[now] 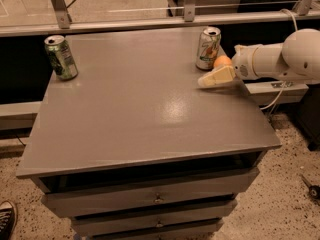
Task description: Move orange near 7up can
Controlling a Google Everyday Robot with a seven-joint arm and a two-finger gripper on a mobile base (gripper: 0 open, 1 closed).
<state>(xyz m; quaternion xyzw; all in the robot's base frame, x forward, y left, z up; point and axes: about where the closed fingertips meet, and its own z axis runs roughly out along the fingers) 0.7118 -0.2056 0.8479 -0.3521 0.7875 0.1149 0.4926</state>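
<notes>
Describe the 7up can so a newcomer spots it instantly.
On the grey table, look at the far right corner, where the gripper sits low over the top. The 7up can stands upright there, just left of the orange. It is pale silvery with green and orange-red markings, unlike the darker green can at the far left corner.

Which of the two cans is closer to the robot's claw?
The pale 7up can at the back right; the gripper is just beside it. The green can stands far left.

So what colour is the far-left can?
Dark green can, camera view; the gripper is far right, beside the orange.
</notes>
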